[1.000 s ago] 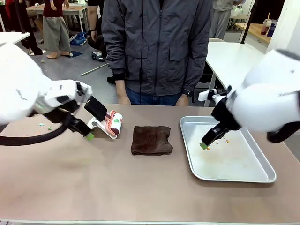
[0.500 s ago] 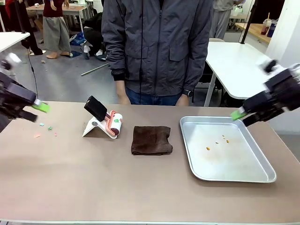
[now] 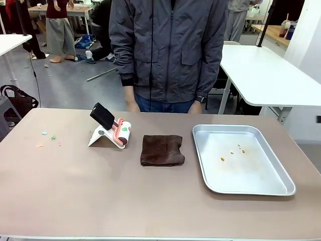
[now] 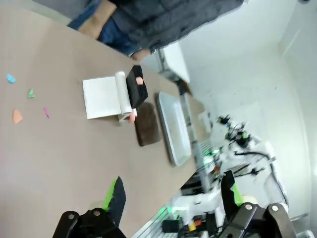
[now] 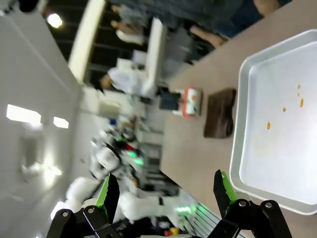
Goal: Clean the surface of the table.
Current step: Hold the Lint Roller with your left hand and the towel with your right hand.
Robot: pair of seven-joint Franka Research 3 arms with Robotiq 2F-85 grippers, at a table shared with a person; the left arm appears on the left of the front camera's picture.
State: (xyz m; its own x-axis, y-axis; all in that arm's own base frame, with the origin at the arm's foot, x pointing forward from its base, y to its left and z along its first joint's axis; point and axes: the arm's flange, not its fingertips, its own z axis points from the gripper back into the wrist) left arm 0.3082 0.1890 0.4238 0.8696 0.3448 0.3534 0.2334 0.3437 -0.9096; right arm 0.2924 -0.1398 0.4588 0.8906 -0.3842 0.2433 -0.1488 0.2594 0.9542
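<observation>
— Pulled back from over the table (image 3: 150, 201) within the last second, both sides. Empty and spread wide, left pincer (image 4: 172, 192); right pincer (image 5: 165, 186) likewise.
— Meaning for the job?
— Probably a reset, wiping not begun. Table below and ahead of both. Ahead of left pincer: scraps (image 4: 17, 116) loose on the top, then roller (image 4: 121, 94), cloth (image 4: 147, 130). Beyond right pincer: tray (image 5: 277, 158) with crumbs (image 5: 284, 109). Farther out, white tables (image 3: 266, 75), person (image 3: 168, 50) standing opposite.
</observation>
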